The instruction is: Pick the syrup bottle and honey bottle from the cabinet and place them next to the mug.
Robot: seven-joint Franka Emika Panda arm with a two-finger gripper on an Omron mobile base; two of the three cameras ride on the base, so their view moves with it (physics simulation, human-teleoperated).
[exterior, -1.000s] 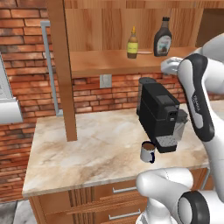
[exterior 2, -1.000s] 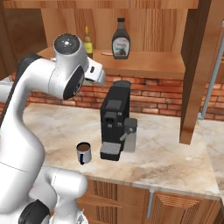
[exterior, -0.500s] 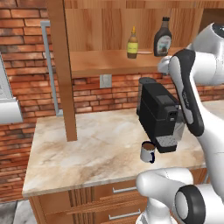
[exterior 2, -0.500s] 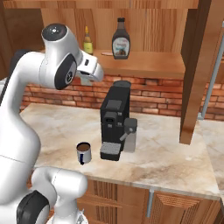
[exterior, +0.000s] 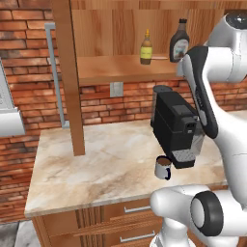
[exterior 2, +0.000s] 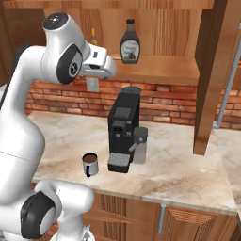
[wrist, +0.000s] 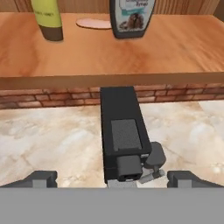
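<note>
On the shelf of the open cabinet (exterior: 120,72) the honey bottle (exterior: 146,48) stands at nine o'clock of the syrup bottle (exterior: 179,42), both upright, while the brown-lined mug (exterior: 163,167) sits on the counter (exterior: 96,164) at seven o'clock of the coffee machine (exterior: 176,125), and the gripper (wrist: 111,180) hangs with fingers spread wide, holding nothing.

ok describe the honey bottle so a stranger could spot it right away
Find the open wooden cabinet above the black coffee machine. Two bottles stand on its shelf. The honey bottle is the shorter, amber-yellow one with a pointed cap, left of the taller dark brown syrup bottle.
</note>
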